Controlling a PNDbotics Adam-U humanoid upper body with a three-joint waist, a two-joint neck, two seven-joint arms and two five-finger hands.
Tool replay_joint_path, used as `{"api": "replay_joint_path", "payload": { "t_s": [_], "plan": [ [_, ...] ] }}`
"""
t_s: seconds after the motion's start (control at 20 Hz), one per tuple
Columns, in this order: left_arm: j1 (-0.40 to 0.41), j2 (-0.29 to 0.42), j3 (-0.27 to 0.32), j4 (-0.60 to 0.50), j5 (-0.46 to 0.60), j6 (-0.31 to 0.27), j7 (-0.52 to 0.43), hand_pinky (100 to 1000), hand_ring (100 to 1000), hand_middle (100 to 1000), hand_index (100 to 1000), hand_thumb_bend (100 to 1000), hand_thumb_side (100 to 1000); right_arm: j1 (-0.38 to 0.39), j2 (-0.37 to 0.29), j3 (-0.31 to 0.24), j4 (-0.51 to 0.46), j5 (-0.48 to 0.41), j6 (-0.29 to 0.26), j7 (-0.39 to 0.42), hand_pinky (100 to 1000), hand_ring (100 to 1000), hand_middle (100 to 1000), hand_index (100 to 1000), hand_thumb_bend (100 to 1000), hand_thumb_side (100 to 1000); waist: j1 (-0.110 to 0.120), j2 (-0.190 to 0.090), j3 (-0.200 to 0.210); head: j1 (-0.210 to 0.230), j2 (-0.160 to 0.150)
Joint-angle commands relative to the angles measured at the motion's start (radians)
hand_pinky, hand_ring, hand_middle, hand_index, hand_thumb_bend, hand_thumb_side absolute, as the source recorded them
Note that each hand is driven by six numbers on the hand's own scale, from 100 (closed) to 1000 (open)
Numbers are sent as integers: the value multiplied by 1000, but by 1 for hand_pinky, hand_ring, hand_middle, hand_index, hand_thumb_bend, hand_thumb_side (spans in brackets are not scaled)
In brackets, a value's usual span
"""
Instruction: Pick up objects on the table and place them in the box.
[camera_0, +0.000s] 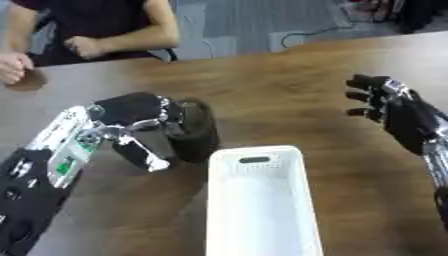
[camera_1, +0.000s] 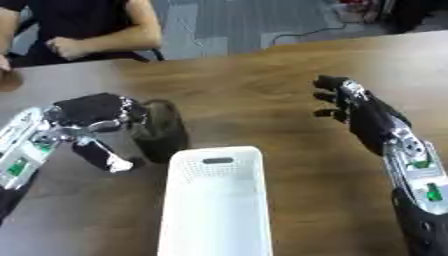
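Note:
A dark, upright cylinder-shaped object (camera_0: 198, 131) stands on the wooden table just left of the white box's far corner. My left hand (camera_0: 131, 112) wraps around it from the left, fingers curled over its top and thumb down its near side. The white box (camera_0: 261, 200) is long, open-topped and holds nothing that I can see; it lies at the middle near edge. My right hand (camera_1: 354, 112) hovers at the right, above the table, fingers slightly bent and holding nothing.
A person sits at the far left edge with one fist at the table's edge. A small brown round thing (camera_0: 28, 80) lies by one fist. Bare wood stretches between the box and my right hand.

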Motion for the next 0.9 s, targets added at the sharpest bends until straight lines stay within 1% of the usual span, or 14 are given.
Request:
{"api": "replay_joint_path", "payload": {
  "t_s": [0.05, 0.1, 0.15, 0.2, 0.25, 0.3, 0.4, 0.45, 0.5, 0.55, 0.9],
  "plan": [
    [14, 0, -4, 45, -23, -2, -4, 100, 100, 453, 572, 259, 311, -19, -8, -5, -19, -4, -2, 0, 835, 978, 983, 1000, 100, 1000, -7, -12, 1, -2, -10],
    [21, -5, -3, 61, -28, 0, -6, 100, 100, 442, 560, 257, 309, -19, -8, -5, -19, -4, -2, 1, 835, 978, 983, 1000, 100, 1000, -7, -11, 1, -1, -10],
    [22, -7, -2, 70, -33, -2, -5, 100, 100, 412, 529, 242, 299, -19, -8, -5, -19, -4, -2, 1, 835, 978, 982, 1000, 100, 1000, -7, -11, 1, -2, -10],
    [29, -10, 1, 84, -41, 1, -5, 100, 100, 350, 472, 173, 272, -19, -8, -5, -19, -4, -2, 1, 835, 978, 982, 1000, 100, 1000, -8, -10, 1, -2, -10],
    [33, -13, 4, 94, -50, 4, -2, 100, 100, 316, 444, 100, 258, -19, -8, -6, -19, -4, -2, 0, 835, 978, 982, 1000, 100, 1000, -8, -10, 1, -3, -9],
    [35, -15, 7, 102, -58, 8, 4, 100, 100, 227, 390, 100, 183, -19, -8, -6, -18, -4, -3, 0, 835, 978, 982, 1000, 100, 1000, -9, -10, 1, -4, -9],
    [35, -16, 16, 106, -71, 28, 28, 100, 100, 158, 390, 100, 277, -19, -8, -6, -18, -4, -3, 0, 835, 978, 982, 1000, 100, 1000, -10, -10, 2, -5, -9],
    [36, -16, 16, 107, -78, 35, 38, 100, 100, 158, 390, 100, 277, -19, -8, -6, -18, -3, -3, 0, 835, 978, 982, 1000, 100, 1000, -10, -10, 3, -5, -9],
    [35, -15, 17, 107, -84, 41, 46, 100, 100, 133, 376, 100, 289, -20, -8, -6, -18, -3, -3, 0, 835, 978, 982, 1000, 100, 1000, -10, -10, 3, -5, -10],
    [34, -15, 17, 106, -89, 46, 52, 100, 100, 129, 372, 100, 293, -20, -7, -6, -18, -3, -3, 0, 835, 978, 982, 1000, 100, 1000, -10, -11, 3, -5, -10],
    [35, -12, 17, 103, -100, 48, 63, 100, 100, 125, 369, 100, 296, -20, -7, -6, -16, -4, -5, 0, 836, 978, 982, 1000, 100, 1000, -14, -12, 5, -6, -12]
  ]
}}
